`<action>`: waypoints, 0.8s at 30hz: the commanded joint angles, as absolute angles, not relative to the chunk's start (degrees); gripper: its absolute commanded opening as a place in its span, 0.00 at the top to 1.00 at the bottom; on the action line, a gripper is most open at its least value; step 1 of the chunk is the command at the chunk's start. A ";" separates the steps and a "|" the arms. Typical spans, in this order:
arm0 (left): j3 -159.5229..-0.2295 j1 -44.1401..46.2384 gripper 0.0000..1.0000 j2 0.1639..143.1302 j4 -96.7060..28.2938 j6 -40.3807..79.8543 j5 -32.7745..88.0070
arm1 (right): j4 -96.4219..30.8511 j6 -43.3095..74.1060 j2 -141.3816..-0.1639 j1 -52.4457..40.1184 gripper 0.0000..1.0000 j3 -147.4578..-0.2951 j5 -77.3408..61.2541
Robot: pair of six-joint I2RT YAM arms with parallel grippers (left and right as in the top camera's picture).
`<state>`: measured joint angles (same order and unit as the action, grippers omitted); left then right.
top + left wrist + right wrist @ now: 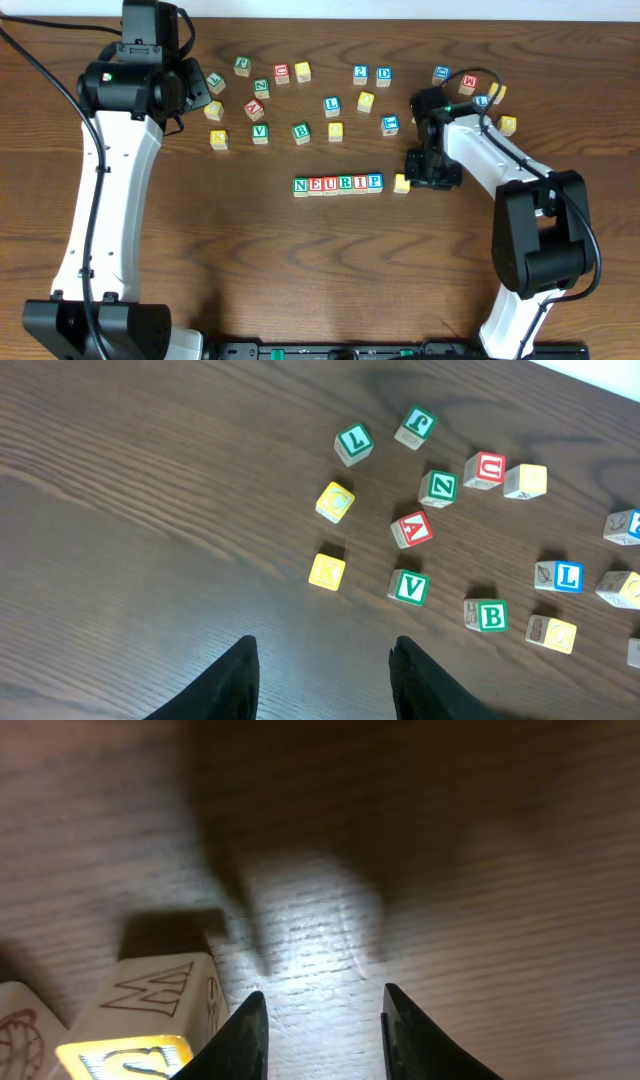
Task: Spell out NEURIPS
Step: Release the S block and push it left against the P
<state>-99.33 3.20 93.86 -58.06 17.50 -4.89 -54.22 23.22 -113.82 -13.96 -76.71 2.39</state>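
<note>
Looks like the last step: seating the seventh letter. Across the middle of the bench (pixel 300 270), a tight cube row (pixel 338 184) reading NEURIP, with the yellow cube (pixel 401 183) just past the P, slightly skewed, not quite in line. Right claw (pixel 318 1025) low just beside it, fingers apart, nothing between. Left claw (pixel 322 675) apart and empty, above the loose cubes (pixel 411 587) toward the far left corner. Next, probably: nudge or regrip to square it against the P without jostling the row.
</note>
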 commanded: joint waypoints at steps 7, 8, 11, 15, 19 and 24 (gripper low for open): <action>-98.56 2.92 0.58 94.37 -58.04 16.53 -5.63 | -52.93 22.63 -112.90 -13.98 0.68 -75.53 0.43; -98.56 2.92 0.58 94.37 -58.04 16.53 -5.63 | -52.88 22.63 -112.90 -13.98 0.68 -75.53 0.43; -98.56 2.92 0.58 94.37 -58.04 16.53 -5.63 | -52.84 22.63 -112.90 -13.98 0.68 -75.53 0.45; -98.56 2.92 0.58 94.37 -58.02 16.53 -5.63 | -52.45 22.61 -112.90 -13.98 0.68 -75.53 0.40; -98.56 2.92 0.58 94.37 -58.02 16.53 -5.63 | -51.86 21.98 -112.90 -14.13 0.68 -75.53 0.12; -98.56 2.92 0.58 94.37 -58.04 16.53 -5.63 | -51.13 20.93 -112.90 -14.83 0.68 -75.53 -0.84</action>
<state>-99.33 3.20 93.86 -58.06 17.52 -4.89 -51.40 22.11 -113.82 -14.09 -75.79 -0.08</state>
